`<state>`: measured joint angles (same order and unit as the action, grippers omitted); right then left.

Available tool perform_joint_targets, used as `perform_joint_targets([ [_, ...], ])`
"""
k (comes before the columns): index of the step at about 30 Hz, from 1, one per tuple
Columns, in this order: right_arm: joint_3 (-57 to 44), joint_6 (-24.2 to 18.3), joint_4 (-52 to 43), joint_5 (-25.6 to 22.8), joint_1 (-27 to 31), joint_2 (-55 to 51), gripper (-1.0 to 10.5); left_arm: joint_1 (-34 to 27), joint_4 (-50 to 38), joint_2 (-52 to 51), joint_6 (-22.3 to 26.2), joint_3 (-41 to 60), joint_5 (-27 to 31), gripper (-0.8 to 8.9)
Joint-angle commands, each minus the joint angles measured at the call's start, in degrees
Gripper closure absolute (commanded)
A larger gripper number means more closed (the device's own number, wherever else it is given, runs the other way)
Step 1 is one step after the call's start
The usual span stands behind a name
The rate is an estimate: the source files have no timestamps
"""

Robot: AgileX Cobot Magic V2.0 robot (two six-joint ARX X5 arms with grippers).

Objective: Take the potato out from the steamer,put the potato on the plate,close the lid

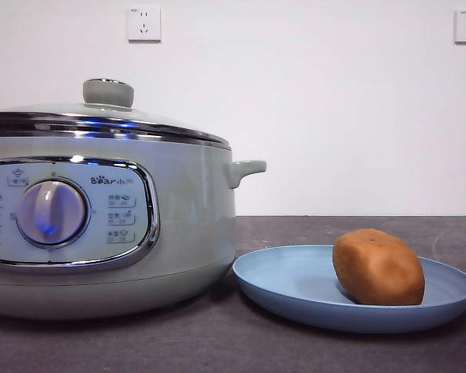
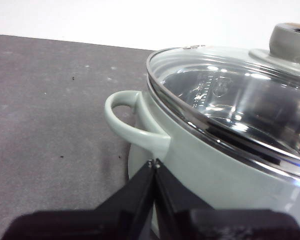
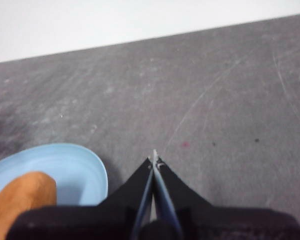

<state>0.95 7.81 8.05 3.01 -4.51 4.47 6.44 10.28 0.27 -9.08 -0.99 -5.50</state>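
Potato (image 1: 377, 266) lies on my plate (image 1: 295, 291), long axis tilted across it; lid (image 1: 101, 116) covers steamer (image 1: 186, 233). Left gripper (image 2: 154, 162) and right gripper (image 3: 154, 159) are both closed, empty.

Both end effectors (image 2: 154, 162) (image 3: 154, 159) closed, empty.

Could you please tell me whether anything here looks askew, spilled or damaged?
Nothing stands out. The domed glass lid sits level on the pale grey-green steamer, and the orange-brown potato rests inside the light-blue plate. No spills on the dark table.
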Motion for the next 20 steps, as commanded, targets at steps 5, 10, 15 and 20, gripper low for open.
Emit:
perform_joint_targets([
  [5,-0.6,2.4,2.2,0.0,0.0,-4.4,9.5,-0.2,-0.1,-0.1,0.2,0.8,0.0,8.17],
  [10,-0.6,2.4,2.3,-0.2,0.0,-3.5,9.5,-0.2,-0.1,-0.1,0.2,0.8,0.0,8.17],
  [15,-0.6,2.4,2.3,-0.2,0.0,-3.2,9.5,-0.2,-0.1,-0.1,0.3,0.8,0.0,8.17],
  [20,-0.6,2.4,2.3,-0.2,0.0,-3.2,9.5,-0.2,-0.1,-0.1,0.2,0.8,0.0,8.17],
])
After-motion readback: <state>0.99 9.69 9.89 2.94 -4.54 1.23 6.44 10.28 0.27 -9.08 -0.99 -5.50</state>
